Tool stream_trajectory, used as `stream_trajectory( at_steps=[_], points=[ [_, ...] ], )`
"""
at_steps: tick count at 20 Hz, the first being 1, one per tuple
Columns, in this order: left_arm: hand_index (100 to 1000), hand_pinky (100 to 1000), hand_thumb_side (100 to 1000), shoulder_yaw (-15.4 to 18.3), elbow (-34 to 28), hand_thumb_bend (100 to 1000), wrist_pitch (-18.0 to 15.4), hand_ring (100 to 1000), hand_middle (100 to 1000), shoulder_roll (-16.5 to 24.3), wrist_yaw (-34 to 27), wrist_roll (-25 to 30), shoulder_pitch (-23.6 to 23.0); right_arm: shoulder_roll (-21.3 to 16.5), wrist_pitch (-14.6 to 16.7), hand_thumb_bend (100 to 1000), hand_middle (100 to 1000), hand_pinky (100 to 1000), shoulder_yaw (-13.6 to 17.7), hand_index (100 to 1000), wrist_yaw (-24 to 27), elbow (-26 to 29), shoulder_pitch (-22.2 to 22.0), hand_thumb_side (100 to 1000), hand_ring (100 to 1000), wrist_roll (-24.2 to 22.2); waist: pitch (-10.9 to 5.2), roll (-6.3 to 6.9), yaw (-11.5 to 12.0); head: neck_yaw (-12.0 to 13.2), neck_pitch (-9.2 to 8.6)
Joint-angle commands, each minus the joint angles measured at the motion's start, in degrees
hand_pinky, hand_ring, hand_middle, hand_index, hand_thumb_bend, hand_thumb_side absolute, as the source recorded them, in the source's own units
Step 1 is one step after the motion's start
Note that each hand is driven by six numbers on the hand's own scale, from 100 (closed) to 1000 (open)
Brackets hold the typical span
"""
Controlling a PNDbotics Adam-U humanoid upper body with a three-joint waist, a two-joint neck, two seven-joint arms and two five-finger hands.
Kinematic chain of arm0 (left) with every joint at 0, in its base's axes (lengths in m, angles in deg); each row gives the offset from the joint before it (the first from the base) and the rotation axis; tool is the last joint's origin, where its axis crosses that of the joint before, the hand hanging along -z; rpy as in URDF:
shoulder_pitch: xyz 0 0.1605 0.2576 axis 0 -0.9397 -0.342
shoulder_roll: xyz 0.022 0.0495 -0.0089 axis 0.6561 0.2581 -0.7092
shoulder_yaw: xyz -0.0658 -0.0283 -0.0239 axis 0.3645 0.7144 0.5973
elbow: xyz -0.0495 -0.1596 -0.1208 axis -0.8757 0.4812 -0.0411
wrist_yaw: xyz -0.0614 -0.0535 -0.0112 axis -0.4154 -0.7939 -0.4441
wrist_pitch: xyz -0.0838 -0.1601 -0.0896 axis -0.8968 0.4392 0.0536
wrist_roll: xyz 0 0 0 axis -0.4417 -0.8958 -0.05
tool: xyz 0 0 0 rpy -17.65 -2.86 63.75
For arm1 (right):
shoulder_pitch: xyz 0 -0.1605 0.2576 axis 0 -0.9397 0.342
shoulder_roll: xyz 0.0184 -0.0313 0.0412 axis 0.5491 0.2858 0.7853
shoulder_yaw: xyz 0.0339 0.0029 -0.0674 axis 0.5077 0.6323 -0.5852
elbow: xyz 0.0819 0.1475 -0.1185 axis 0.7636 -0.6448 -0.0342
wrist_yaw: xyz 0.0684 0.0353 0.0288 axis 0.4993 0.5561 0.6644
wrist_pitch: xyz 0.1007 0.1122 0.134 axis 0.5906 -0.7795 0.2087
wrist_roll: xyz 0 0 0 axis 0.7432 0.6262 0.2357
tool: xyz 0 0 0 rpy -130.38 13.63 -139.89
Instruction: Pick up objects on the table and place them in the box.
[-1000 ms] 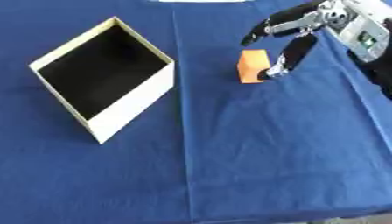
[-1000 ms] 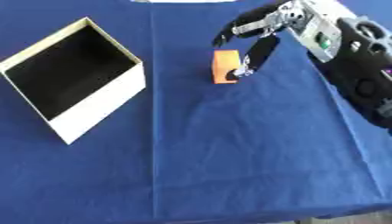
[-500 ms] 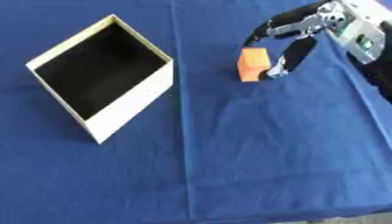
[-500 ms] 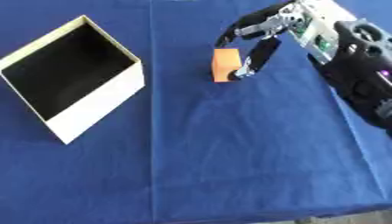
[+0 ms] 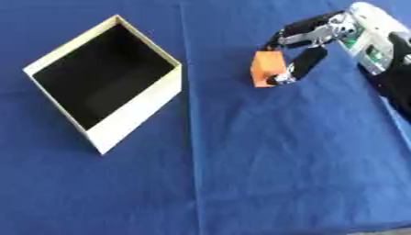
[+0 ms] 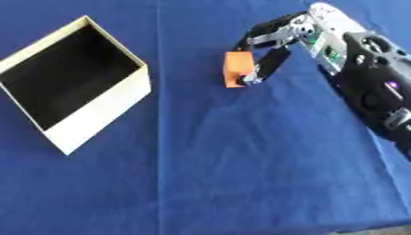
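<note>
So I'm looking down at the table (image 5: 265, 174), which is covered edge to edge in a deep blue cloth (image 6: 241, 183) with a faint crease running top to bottom just right of the box. Nothing of the room shows in either view but a sliver of grey floor at the bottom right.

My right hand (image 5: 309, 41) comes in from the upper right, and its fingers (image 5: 305, 64) are curled round the orange block (image 5: 266, 69), with 1 finger pressed against the block's right side and others arched over its top. Can't tell from here whether the block is sitting on the cloth or a touch above it.

The box (image 5: 136, 110) is cream-walled and dark inside, open on top, turned diamond-wise on the left half of the table. The block is off to its right, level with its upper part and apart from it.

My left hand isn't in either view.
</note>
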Motion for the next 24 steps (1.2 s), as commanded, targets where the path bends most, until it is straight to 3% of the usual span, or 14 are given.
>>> stream_trajectory(
  at_steps=[1, 5, 6, 9, 20, 24],
  points=[
    [687, 410, 662, 0.1, -1.1, 100, 0.1, 540, 618, 0.4, -0.1, 0.3, 0.3, -1.1, -1.0, 118, 502, 824, 1.4, 668, 1.1, 1.0, 1.3, 597, 824, 2.7, -1.05, 0.19, 0.0, -0.1, -0.58],
    [688, 410, 655, 0.1, -1.1, 100, 0.1, 541, 619, 0.4, -0.1, 0.5, 0.2, -1.6, -3.0, 100, 487, 792, 0.9, 638, 2.3, 3.0, 1.6, 387, 787, 6.2, -1.25, 0.18, -0.1, 0.0, -0.53],
    [687, 411, 654, 0.2, -1.1, 100, 0.1, 542, 619, 0.4, 0.0, 0.6, 0.2, -1.8, -3.6, 100, 480, 785, 0.8, 632, 2.8, 3.7, 1.8, 244, 777, 6.7, -1.34, 0.16, -0.2, 0.0, -0.51],
    [687, 412, 657, 0.2, -1.1, 100, 0.2, 543, 620, 0.4, -0.1, 0.7, 0.2, -2.4, -5.6, 100, 472, 771, 0.6, 628, 4.7, 6.3, 2.5, 100, 761, 6.8, -1.67, 0.05, -0.3, 0.1, -0.4],
    [688, 414, 658, 0.4, -1.1, 100, 0.2, 545, 621, 0.7, -0.2, 0.5, 0.0, -2.7, -11.6, 100, 471, 741, 0.0, 632, 9.5, 15.4, 6.6, 100, 727, 3.2, -2.69, -0.29, -0.7, 0.2, -0.04],
    [688, 416, 657, 0.1, -1.1, 100, 0.3, 547, 622, 0.6, -0.5, 0.9, 0.0, 0.9, -11.9, 100, 474, 705, -0.9, 641, 11.3, 17.5, 10.3, 100, 686, 1.7, -3.39, -0.51, 0.1, -1.3, 0.28]
  ],
)
